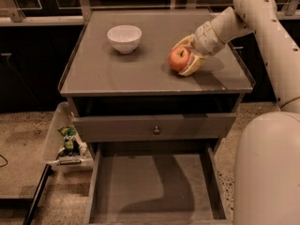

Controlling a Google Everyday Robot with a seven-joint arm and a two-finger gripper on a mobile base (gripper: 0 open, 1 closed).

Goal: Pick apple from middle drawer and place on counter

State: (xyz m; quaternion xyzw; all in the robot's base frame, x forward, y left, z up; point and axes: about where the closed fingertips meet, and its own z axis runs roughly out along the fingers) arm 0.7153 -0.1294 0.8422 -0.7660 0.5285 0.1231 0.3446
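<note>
The red apple (pixel 178 60) with yellowish patches rests on the grey counter (pixel 126 71), right of centre. My gripper (pixel 183 58) reaches in from the upper right, its pale fingers (pixel 194 65) loosening around the apple's back and sides, low against the counter top. The middle drawer (pixel 140 186) stands pulled out below the cabinet, with a bare floor and nothing in it.
A white bowl (pixel 124 37) sits on the counter's back left. A closed drawer front with a small knob (pixel 156 130) is above the open one. A clear bin with a green packet (pixel 69 140) stands on the floor at left. My arm's body (pixel 269 168) fills the right side.
</note>
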